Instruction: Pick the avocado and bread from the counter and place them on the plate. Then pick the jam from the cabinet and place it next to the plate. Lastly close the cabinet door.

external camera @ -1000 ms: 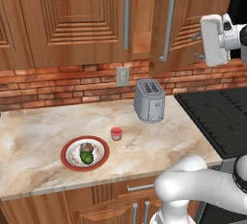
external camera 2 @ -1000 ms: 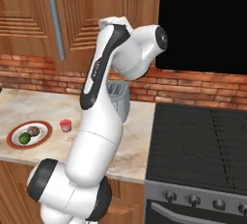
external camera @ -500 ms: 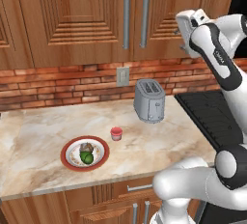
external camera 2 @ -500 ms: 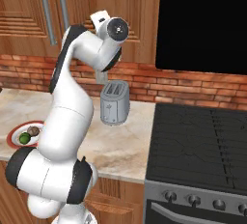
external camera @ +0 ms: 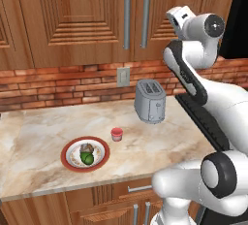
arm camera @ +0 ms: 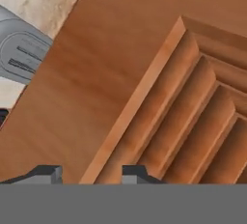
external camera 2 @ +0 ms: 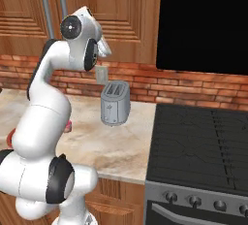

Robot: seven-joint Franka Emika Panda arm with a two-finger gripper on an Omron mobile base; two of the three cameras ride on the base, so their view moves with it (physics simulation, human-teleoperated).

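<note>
The plate (external camera: 68,150) lies on the counter (external camera: 38,132) with the dark-green avocado (external camera: 87,159) and the brown bread (external camera: 87,148) on it. The jam (external camera: 116,134) stands on the counter just right of the plate. Both cabinet doors (external camera: 77,15) are shut, their silver handles side by side. My hand (external camera: 180,16) is raised against the right cabinet door (external camera: 157,6). In the hand view my gripper (arm camera: 90,175) is open and holds nothing, its tips close to the door's stepped panel (arm camera: 144,73).
A silver toaster (external camera: 150,101) stands at the back of the counter under my arm, also seen as the toaster (external camera 2: 115,103). A black stove (external camera 2: 203,141) adjoins the counter on the right. A brick backsplash with an outlet (external camera: 123,76) runs behind.
The right cabinet door, ajar a second ago, is now flush shut. My arm has swung left from the stove side up to the door.
</note>
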